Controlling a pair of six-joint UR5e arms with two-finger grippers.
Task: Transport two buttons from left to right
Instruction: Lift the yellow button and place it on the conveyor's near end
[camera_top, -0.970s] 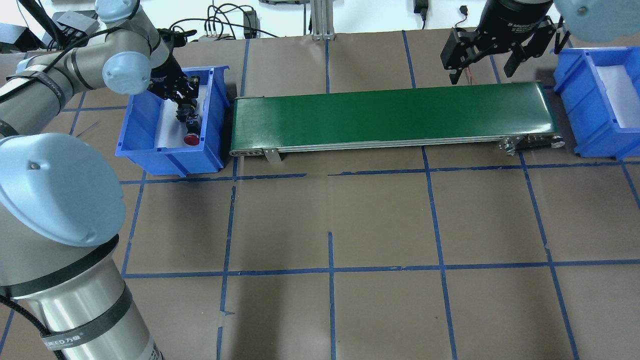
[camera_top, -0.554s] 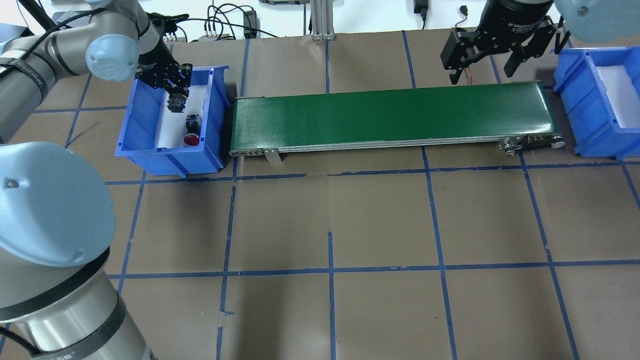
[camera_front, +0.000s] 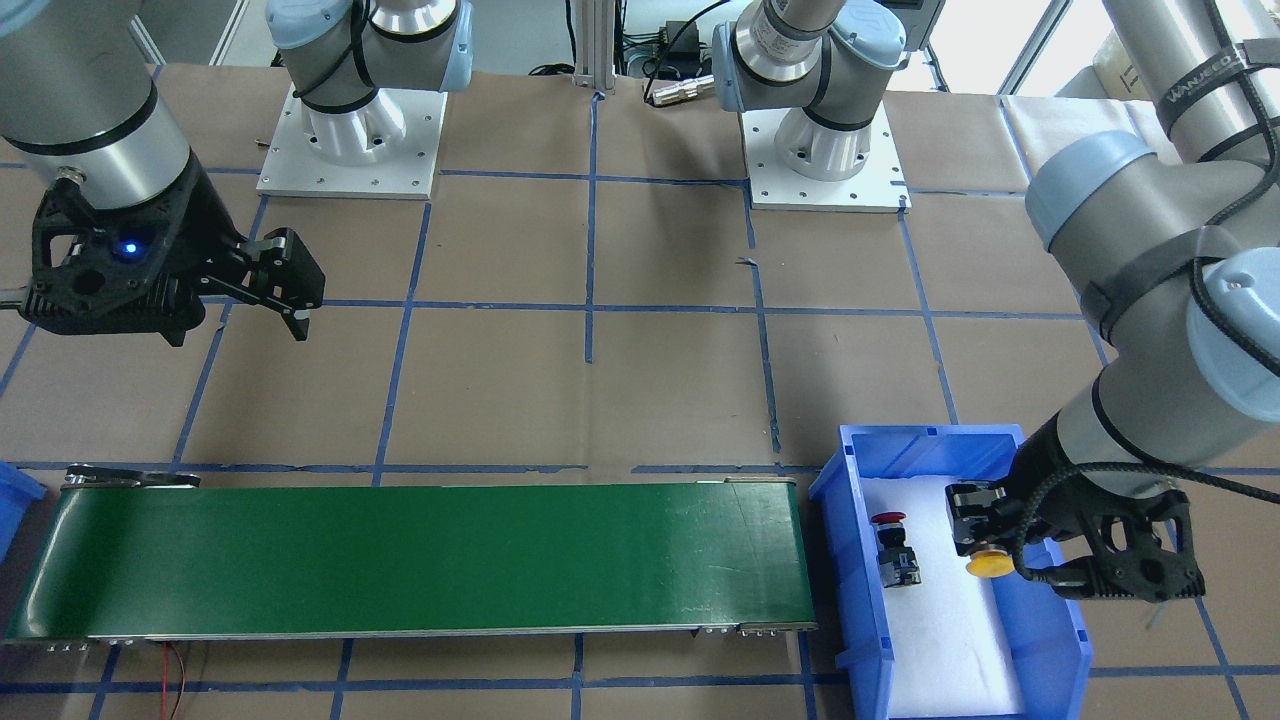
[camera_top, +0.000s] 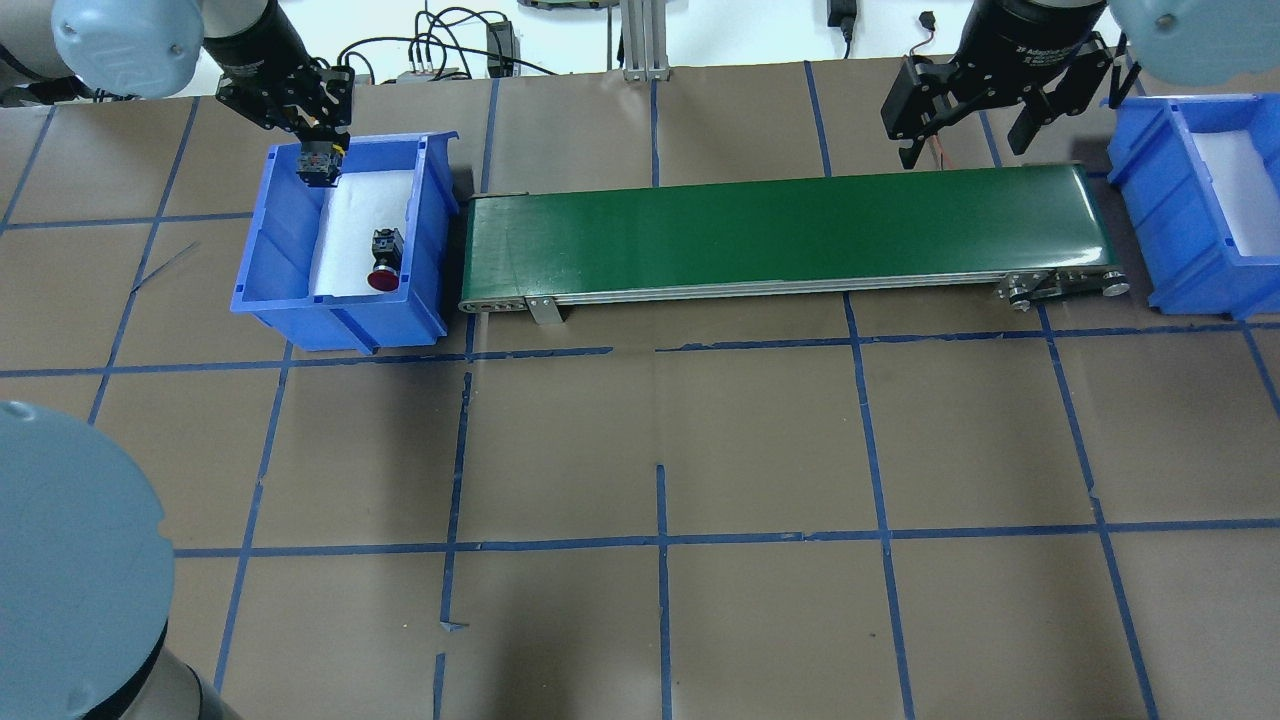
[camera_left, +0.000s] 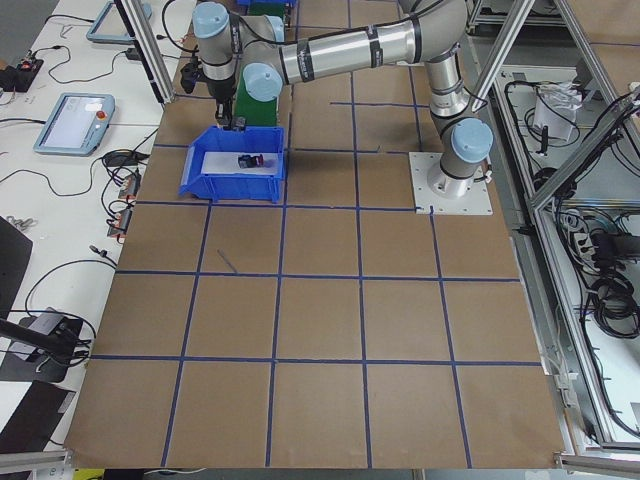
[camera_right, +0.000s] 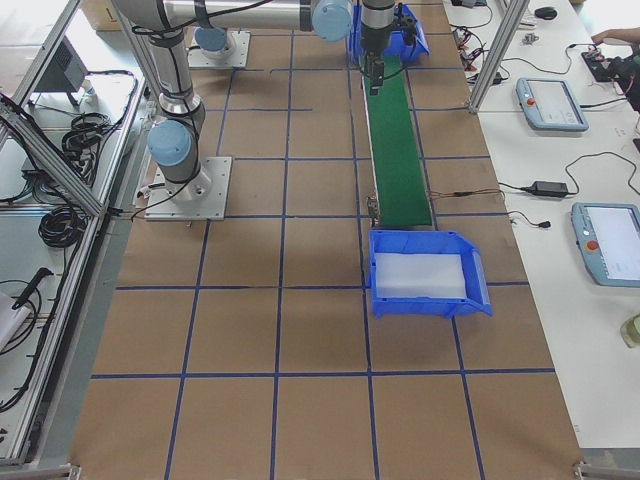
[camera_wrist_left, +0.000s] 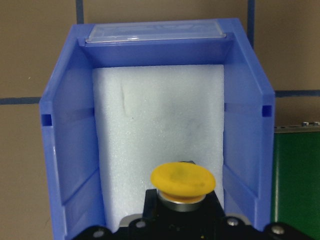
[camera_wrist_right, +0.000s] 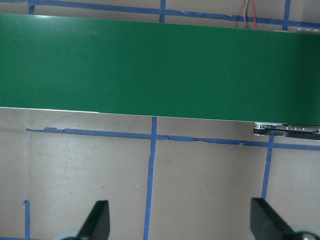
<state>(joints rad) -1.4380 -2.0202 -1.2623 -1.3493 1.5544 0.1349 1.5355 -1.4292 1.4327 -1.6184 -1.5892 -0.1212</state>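
- One long green belt runs sideways between the two pincers. Its right end lies just ahead of the right pincer's fingertips in the wrist view.
- Two blue bins stand at the belt's ends. The left bin, lined with white foam, sits below the left pincer. The right bin is just outboard of the right pincer.
- The right pincer hangs above the table with its fingers spread wide, holding nothing.
- The left pincer hangs over the left bin, clamped on the yellow button.
- The yellow button's black body sits between the fingers. Its long axis runs away from the robot's base, with the cap leading out past the fingertips.
- The red button lies on its side on the foam, below the left pincer on its belt side. Its long axis follows the bin's length, with the cap pointing toward the robot.
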